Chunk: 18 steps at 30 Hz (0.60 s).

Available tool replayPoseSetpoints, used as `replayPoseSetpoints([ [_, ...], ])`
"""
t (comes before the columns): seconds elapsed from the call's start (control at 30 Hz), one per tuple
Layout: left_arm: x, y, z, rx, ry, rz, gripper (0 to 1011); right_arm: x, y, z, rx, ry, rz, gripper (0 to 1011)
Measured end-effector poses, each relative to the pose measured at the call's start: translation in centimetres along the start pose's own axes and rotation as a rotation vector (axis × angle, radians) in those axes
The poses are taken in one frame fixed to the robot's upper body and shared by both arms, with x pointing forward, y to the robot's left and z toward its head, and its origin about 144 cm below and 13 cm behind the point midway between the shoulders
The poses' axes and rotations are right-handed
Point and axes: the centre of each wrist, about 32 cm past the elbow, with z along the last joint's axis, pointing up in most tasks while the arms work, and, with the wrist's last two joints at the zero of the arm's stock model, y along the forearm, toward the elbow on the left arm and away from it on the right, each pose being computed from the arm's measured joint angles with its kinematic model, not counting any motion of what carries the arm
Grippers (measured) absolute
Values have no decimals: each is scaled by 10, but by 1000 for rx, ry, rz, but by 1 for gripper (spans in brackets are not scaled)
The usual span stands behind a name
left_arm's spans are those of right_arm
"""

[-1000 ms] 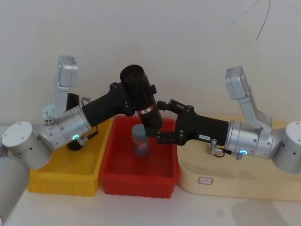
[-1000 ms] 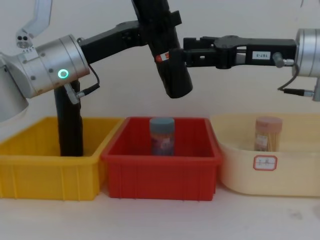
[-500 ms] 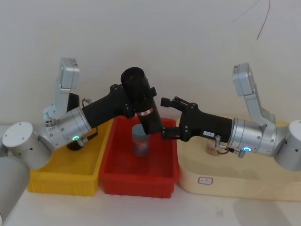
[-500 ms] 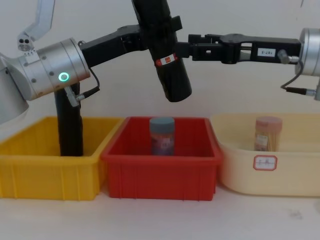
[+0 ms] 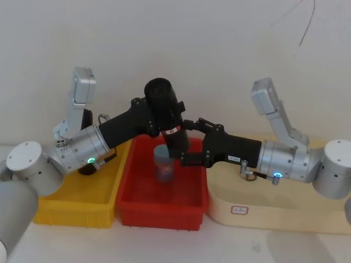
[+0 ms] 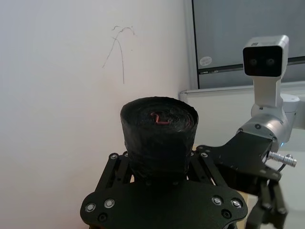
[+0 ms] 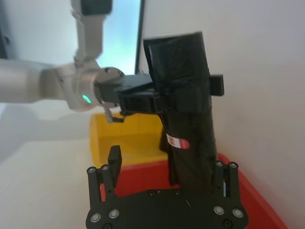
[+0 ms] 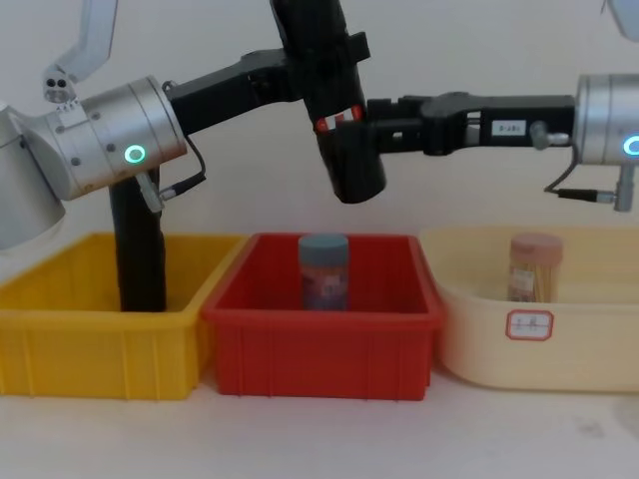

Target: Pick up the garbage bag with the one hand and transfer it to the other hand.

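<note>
The garbage bag (image 5: 166, 115), a tall black roll with a red-and-white label (image 8: 337, 122), hangs tilted in the air above the red bin (image 5: 162, 209). My left gripper (image 5: 156, 117), on the green-ringed wrist, is shut on the upper half of the roll (image 6: 159, 131). My right gripper (image 5: 185, 143), on the blue-ringed wrist, reaches in from the right and stands open around the lower half, just below the label. In the right wrist view the roll (image 7: 190, 119) sits close to one finger (image 7: 222, 177), with a gap to the other finger (image 7: 114, 161).
A blue-lidded jar (image 8: 323, 269) stands in the red bin right under the roll. A second black roll (image 8: 140, 261) stands in the yellow bin (image 8: 100, 354) at left. At right, the cream bin (image 8: 559, 364) holds a pink-lidded jar (image 8: 536, 267).
My right gripper pulled back a little to the right, then came in again lower, and now straddles the roll under the label. The left gripper and roll shifted slightly.
</note>
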Motion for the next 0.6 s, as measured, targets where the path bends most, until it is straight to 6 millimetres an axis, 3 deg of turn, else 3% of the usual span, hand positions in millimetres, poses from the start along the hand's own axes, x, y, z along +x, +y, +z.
replayPoseSetpoints([
  [0.6, -1, 0, -2, 3, 0, 0, 435, -5, 8, 3, -90, -58, -171, 999],
])
